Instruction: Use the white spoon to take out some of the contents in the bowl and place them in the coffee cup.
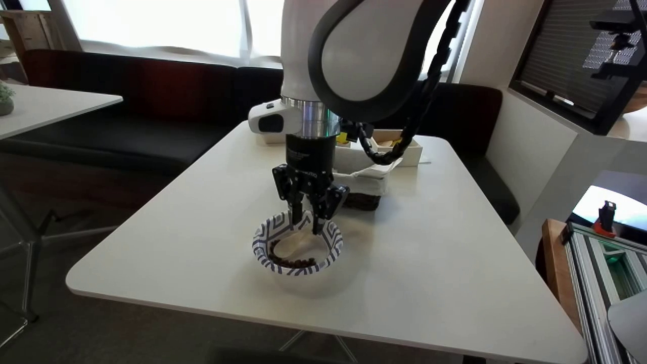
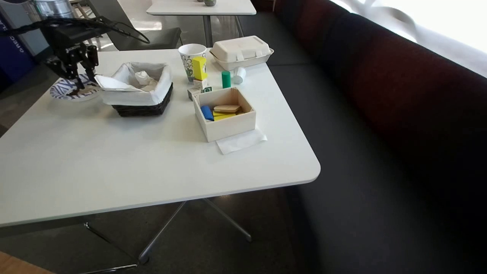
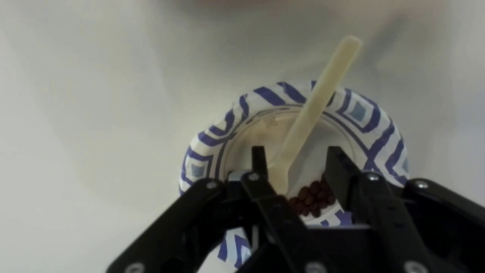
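The bowl (image 3: 382, 151), patterned blue and white, stands on the table and shows in both exterior views (image 1: 261, 247) (image 2: 62, 89). The contents (image 3: 312, 197) are dark brown bean-like pieces along one side of its floor, also seen in an exterior view (image 1: 298, 263). The white spoon (image 3: 307, 117) leans in the bowl, its handle sticking out over the rim. My gripper (image 3: 297, 151) is open above the bowl, with the spoon's lower part between its fingers in the wrist view; contact is not visible. The gripper also shows in both exterior views (image 1: 307, 223) (image 2: 86, 80). The coffee cup (image 2: 188, 59) stands farther along the table.
A dark basket with white lining (image 2: 140, 110) stands close beside the bowl. Beyond it are a wooden box of blocks (image 2: 232, 128), a stacked yellow block (image 2: 199, 68), a green cylinder (image 2: 226, 79), a white cylinder (image 2: 239, 75) and a clamshell box (image 2: 241, 51).
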Controlling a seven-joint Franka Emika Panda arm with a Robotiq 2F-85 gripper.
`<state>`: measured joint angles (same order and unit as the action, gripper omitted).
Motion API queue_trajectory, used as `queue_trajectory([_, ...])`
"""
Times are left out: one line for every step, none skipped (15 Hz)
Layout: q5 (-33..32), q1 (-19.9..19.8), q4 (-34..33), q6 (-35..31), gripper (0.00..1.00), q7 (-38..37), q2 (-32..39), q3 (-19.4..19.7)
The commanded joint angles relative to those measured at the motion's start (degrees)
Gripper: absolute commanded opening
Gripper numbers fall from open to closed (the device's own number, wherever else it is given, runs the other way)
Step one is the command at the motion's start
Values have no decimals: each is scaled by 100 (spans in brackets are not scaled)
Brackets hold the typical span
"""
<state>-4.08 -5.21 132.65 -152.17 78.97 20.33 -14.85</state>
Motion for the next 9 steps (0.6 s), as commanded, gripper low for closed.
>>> queue_trajectory([42,63,-17,-118,41,257,146,85])
queue_trajectory([43,63,-25,-128,41,296,174,87])
queue_trajectory([41,65,-30,-126,42,327,194,90])
queue_trajectory([41,67,-39,-139,43,355,223,86])
queue_trajectory([19,79,-49,-151,44,373,249,96])
queue_trajectory([18,79,-56,-162,43,387,268,96])
queue_trajectory([-2,89,-65,-210,47,385,292,109])
queue_trajectory([2,83,-75,-235,47,392,315,105])
queue_trajectory([19,67,-77,-280,49,419,330,88])
